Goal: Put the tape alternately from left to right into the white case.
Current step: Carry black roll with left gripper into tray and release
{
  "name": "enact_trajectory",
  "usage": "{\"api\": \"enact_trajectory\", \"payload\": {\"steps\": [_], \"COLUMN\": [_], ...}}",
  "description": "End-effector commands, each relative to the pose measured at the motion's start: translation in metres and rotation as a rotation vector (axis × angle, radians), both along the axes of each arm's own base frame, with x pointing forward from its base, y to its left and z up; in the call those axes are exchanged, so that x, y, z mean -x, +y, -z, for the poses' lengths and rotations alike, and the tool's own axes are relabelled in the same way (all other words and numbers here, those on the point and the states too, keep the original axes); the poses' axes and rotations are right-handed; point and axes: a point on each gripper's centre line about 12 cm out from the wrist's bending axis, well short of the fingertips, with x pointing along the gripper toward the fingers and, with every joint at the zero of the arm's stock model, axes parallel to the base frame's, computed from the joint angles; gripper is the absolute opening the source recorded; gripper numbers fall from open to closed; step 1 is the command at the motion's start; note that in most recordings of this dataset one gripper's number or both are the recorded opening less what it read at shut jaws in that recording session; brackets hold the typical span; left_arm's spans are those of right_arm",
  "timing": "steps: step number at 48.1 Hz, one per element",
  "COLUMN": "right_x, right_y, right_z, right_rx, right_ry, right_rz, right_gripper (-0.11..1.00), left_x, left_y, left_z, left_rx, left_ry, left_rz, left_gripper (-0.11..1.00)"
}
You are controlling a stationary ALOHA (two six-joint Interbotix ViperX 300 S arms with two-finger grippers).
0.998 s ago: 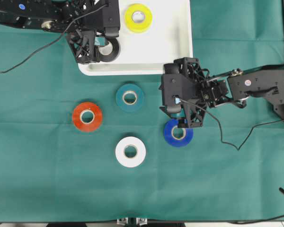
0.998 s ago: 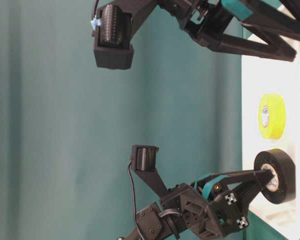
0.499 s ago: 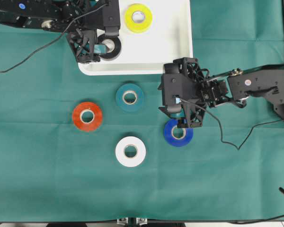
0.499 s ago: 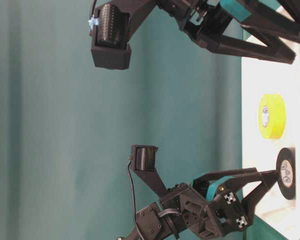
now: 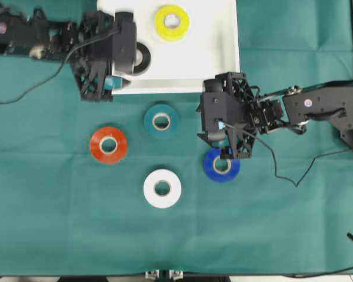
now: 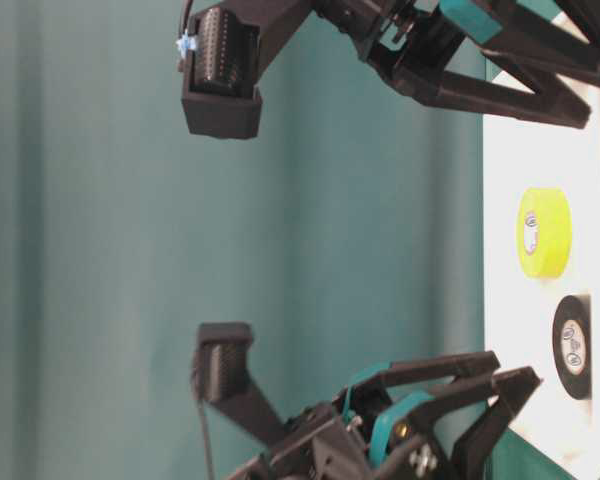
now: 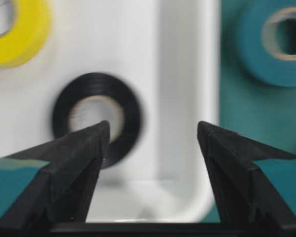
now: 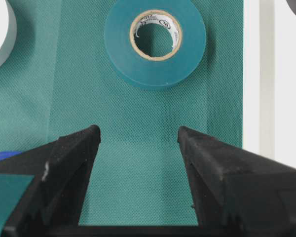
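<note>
Resting flat in the case [image 5: 223, 59], black roll [image 7: 97, 118] lies ahead of spread, empty left fingers [image 7: 84, 148]; right fingers [image 8: 71, 148], wide and empty, next need closing on blue roll [image 5: 221, 165].

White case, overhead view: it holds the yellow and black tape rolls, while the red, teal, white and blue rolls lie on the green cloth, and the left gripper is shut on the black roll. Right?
Not quite. The left gripper is open and holds nothing; the left wrist view shows its jaws spread with the black roll lying free in the white case. The rest stands: yellow roll inside; red, teal, white and blue on the green cloth.
</note>
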Motion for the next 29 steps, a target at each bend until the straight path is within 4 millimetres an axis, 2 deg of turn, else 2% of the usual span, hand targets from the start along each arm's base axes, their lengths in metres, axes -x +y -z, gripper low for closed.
{"api": "enact_trajectory", "payload": {"steps": [1,13,29], "right_x": [-0.002,-0.002,-0.002], "right_y": [0.001,0.001,0.001], "right_z": [-0.006,-0.006,-0.006], "right_rx": [-0.004,-0.004,-0.004], "right_ry": [-0.022,-0.022,-0.024], "right_rz": [-0.003,-0.003,-0.004], "right_gripper": [0.71,0.70,0.70], "left_x": [0.001,0.014,0.027], "left_y": [-0.016,-0.064,-0.096], "left_z": [-0.015,-0.013,-0.007], "left_rx": [0.008,0.099,0.194], "left_ry": [-0.046,-0.044,-0.022], "left_rz": [0.028,0.054,0.034], "left_gripper": [0.95,0.95,0.95]}}
